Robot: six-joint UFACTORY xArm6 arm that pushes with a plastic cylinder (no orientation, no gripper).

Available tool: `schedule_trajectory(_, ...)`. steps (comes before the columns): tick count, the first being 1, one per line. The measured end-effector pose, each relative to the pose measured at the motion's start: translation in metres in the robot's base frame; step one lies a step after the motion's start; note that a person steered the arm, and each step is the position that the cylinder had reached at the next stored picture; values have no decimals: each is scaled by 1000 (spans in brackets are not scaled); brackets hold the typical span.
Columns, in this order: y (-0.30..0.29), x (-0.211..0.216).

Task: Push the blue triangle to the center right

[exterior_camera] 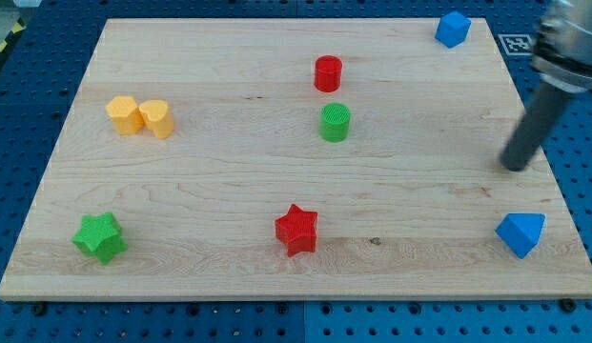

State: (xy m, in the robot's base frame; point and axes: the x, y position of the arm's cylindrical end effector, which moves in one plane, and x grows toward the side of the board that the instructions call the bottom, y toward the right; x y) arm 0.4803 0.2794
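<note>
The blue triangle (520, 233) lies near the board's bottom right corner. My tip (513, 168) sweeps low over the board at the right edge, a short way above the blue triangle and apart from it. The dark rod rises from it toward the view's top right. A second blue block (452, 29) sits at the board's top right corner.
A red cylinder (328, 73) and a green cylinder (335, 123) stand at top centre. Two yellow blocks (140, 116) sit together at the left. A green star (99, 237) is at bottom left and a red star (296, 230) at bottom centre. The wooden board (229, 181) lies on a blue pegboard table.
</note>
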Motion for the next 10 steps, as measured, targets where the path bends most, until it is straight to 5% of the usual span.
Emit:
schedule_trajectory(2,65,113)
schedule_trajectory(4,31,136)
schedule_trajectory(5,-27,135)
schedule_trajectory(8,-28,82)
schedule_trajectory(10,-45,95)
